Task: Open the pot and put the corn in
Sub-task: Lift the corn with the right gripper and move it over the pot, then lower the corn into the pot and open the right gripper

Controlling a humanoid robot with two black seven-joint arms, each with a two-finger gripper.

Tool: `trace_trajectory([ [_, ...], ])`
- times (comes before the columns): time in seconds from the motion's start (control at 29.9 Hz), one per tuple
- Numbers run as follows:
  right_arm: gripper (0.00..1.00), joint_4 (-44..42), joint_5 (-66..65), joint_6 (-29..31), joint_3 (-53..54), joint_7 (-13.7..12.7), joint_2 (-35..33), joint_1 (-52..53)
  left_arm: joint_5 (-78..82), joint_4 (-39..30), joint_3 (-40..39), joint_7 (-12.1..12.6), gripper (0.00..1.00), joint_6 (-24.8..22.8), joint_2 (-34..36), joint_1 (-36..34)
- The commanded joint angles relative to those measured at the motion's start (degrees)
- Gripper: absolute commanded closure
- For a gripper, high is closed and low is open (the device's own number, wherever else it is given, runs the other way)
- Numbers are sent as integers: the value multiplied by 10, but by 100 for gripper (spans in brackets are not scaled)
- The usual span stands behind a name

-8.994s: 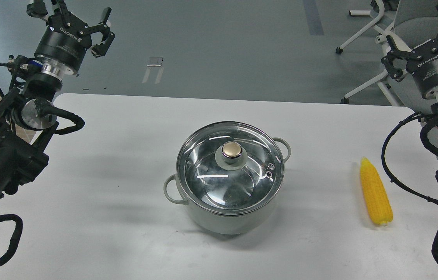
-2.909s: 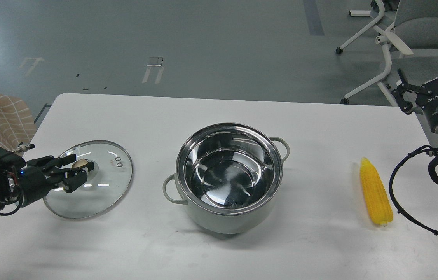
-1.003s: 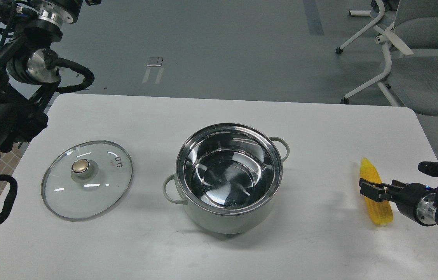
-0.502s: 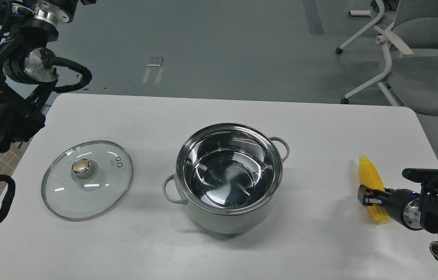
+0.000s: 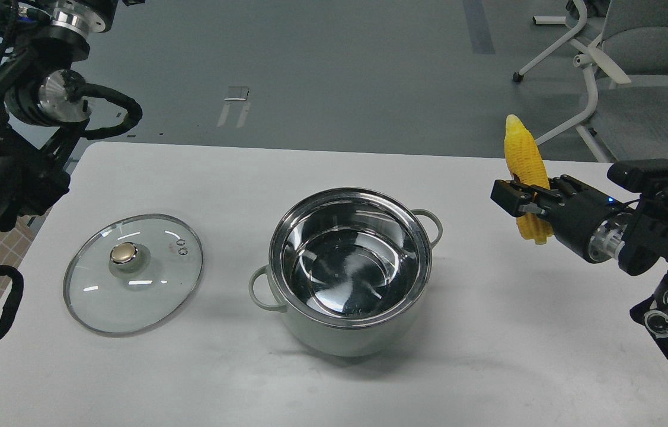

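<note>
The pale grey-green pot stands open at the table's middle, its shiny steel inside bare. Its glass lid with a gold knob lies flat on the table to the pot's left. My right gripper is shut on the yellow corn and holds it nearly upright in the air, point up, to the right of the pot and above the table. My left arm is raised at the far left; its gripper is out of view past the top edge.
The white table spans the view, its right edge near my right arm. Office chairs stand on the grey floor behind the table at the right.
</note>
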Motion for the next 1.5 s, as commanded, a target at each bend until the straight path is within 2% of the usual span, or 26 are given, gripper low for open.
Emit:
trace_trajectory([
  [0.0,100,3,15,0,-45,0,41,34,0,1,0,0,3,-1,0,0],
  [0.2,100,-3,12,0,-162,-2,82,57,0,1,1,0,3,-1,1,0],
  [0.37,100,-19,12,0,-198,-2,90,72,0,1,1,-1,3,1,-1,1],
  [0.4,90,-20,12,0,-207,-2,90,75,0,0,1,-1,3,2,-3,1],
  [0.5,80,-21,12,0,-217,-2,87,78,0,1,1,0,3,2,-5,2],
  [0.6,60,-21,12,0,-219,0,84,77,0,1,1,-1,3,2,-6,2],
  [0.67,54,-21,12,0,-219,1,84,75,0,1,1,-2,3,2,-10,2],
  [0.7,45,-21,12,0,-219,1,82,74,0,1,1,-3,3,2,-12,2],
  [1.07,8,-21,13,0,-229,2,80,77,0,1,0,-4,3,2,-20,2],
  [1.3,4,-19,18,0,-201,6,87,78,0,1,0,-2,3,2,-20,1],
  [1.4,0,-20,19,0,-140,6,102,80,1,1,0,-1,3,1,-19,0],
  [1.47,0,-22,22,0,-81,6,141,99,0,2,0,-2,3,-3,-19,2],
])
